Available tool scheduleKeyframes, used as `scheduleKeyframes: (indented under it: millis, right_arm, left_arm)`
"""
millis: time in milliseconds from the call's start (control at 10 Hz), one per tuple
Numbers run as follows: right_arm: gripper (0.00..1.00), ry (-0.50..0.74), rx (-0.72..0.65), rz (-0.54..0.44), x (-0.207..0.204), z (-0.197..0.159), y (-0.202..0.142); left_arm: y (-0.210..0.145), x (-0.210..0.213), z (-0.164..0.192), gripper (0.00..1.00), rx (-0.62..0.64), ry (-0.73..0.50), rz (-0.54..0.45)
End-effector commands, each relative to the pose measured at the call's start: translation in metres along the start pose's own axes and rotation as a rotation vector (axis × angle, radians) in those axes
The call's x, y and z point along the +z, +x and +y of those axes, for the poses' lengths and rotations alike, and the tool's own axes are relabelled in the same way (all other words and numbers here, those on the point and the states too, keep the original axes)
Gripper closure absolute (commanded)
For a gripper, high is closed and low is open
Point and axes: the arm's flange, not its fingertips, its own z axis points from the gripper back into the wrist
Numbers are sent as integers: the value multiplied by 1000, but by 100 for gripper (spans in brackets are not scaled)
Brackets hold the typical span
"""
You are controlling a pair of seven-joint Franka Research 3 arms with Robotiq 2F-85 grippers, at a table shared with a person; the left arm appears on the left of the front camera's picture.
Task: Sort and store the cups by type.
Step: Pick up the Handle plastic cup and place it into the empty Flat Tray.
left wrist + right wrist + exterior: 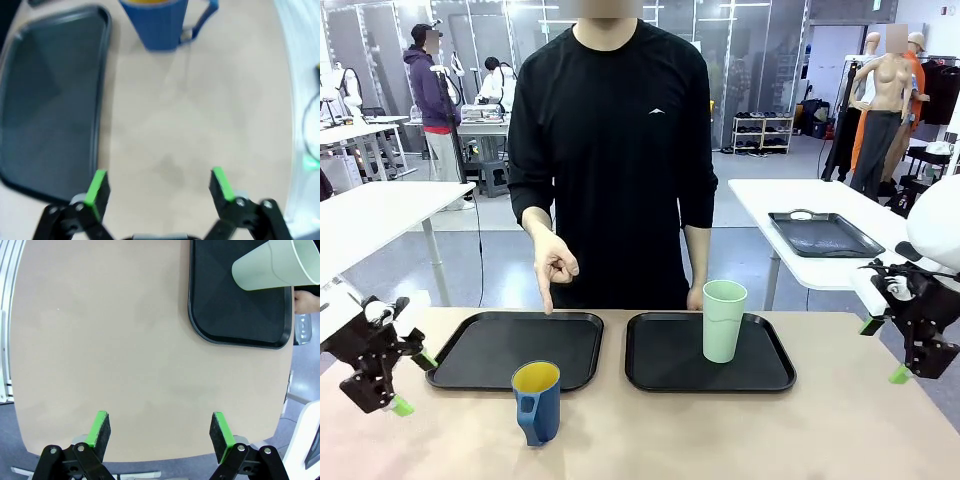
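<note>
mint tumbler (724, 320) in right tray (660, 372), mug (537, 402) outside; left end effector (157, 186), right end effector (160, 428) spread, empty.

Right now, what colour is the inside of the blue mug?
The mug is yellow inside; the front view shows it best.

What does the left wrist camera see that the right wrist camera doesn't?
Left wrist view: the blue mug, standing on the table beside the left tray. Right wrist view: the mint-green tumbler, standing on the right tray. Both: a black tray, the tan table, and that arm's own hand, the left hand and the right hand, each open with green pads and holding nothing.
</note>
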Motion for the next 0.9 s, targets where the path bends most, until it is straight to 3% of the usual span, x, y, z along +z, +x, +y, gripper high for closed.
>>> scheduleKeyframes:
  millis: [0, 300, 500, 800]
  right_arm:
    - [0, -5, -7, 12, -1, -2, -1]
    - [0, -5, -7, 12, -1, -2, -1]
    - [0, -5, -7, 12, -1, -2, -1]
    - [0, -5, -7, 12, -1, -2, -1]
  left_arm:
    - [-12, -23, -17, 0, 17, 8, -183]
    - [-25, -45, -24, 0, 61, 78, -433]
    - [-34, -53, -30, 0, 22, 38, -609]
    - [-38, -62, -35, 0, 34, -45, -780]
